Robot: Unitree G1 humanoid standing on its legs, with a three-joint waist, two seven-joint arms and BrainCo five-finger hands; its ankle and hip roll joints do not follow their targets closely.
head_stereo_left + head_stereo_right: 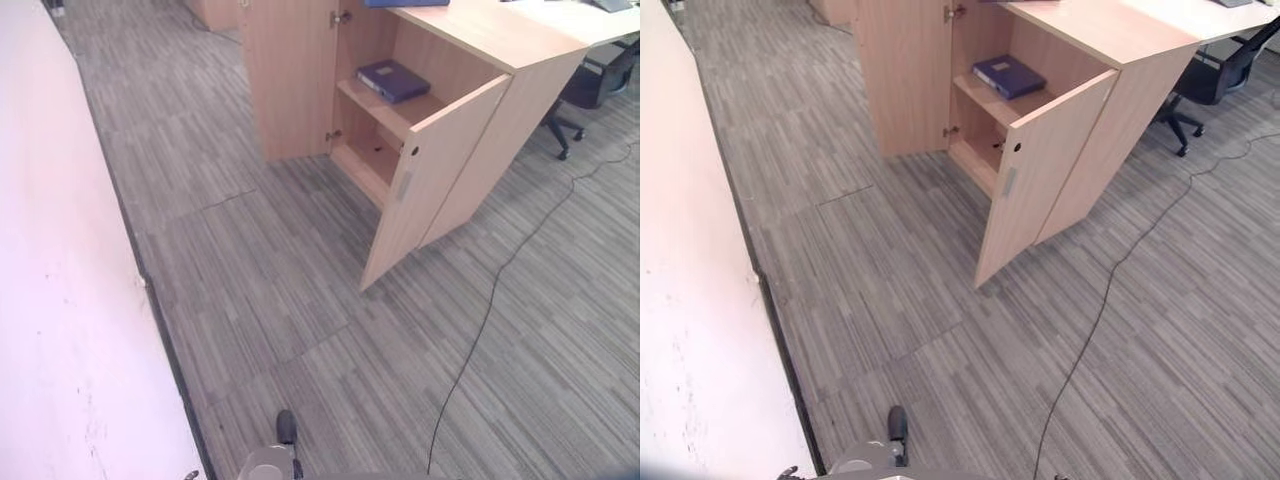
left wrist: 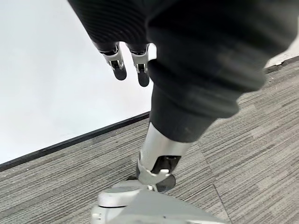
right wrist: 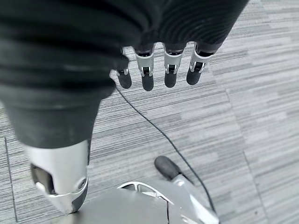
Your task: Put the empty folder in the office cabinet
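Carpet (image 1: 300, 320) in grey stripes spread across the office floor, bounded on the robot's left by a pale wall (image 1: 60, 300). Ahead stood the office cabinet (image 1: 480, 60), a light wood unit with both doors swung open, the nearer door (image 1: 430, 180) angled out over the floor. Behind it, a black office chair (image 1: 585, 95) sat at the edge of a desk. On the upper shelf (image 1: 390, 105) lay the blue folder (image 1: 393, 80), flat and well inside the opening; a second blue item (image 1: 405, 3) rested on the cabinet's top, too cropped to identify.

Both hands hung at the robot's sides, well away from the cabinet. The left hand (image 2: 128, 63) pointed its fingers loosely down toward the wall's base, holding nothing. The right hand (image 3: 159, 70) showed its fingers in a relaxed row above the carpet, likewise empty.

With the folder already on the shelf and both hands free, the placing step appeared done. Any remaining move would likely be to walk up and close the doors, which would call for reaching the outer edge of the nearer door without knocking the shelf.
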